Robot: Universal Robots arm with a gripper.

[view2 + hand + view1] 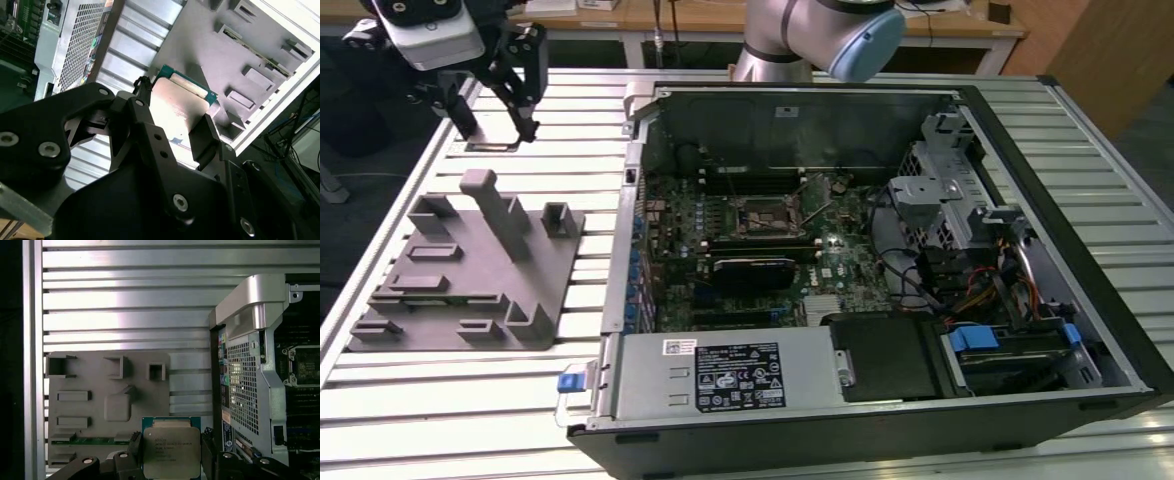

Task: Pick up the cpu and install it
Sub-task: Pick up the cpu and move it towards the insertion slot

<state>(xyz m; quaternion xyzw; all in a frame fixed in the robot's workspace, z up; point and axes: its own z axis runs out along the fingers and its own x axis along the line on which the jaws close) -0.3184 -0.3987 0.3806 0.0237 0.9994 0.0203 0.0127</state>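
The cpu (171,451), a flat square chip with a silvery top plate and green rim, sits between my gripper's (171,460) two black fingers, which are shut on its opposite edges. The second wrist view shows the same grip (175,117), with the cpu (182,102) held above the grey fixture. In the exterior view my gripper (494,135) hangs over the slatted table at the far left, beyond the fixture block (467,270). The motherboard's socket (761,217) lies open-topped inside the computer case, well off to the exterior view's right of the gripper.
The open computer case (1067,230) takes up the middle and right of the table, with drive cage and cables along its right side. Its perforated metal wall (245,370) stands beside the fixture (107,400). An upright post (487,205) rises from the fixture.
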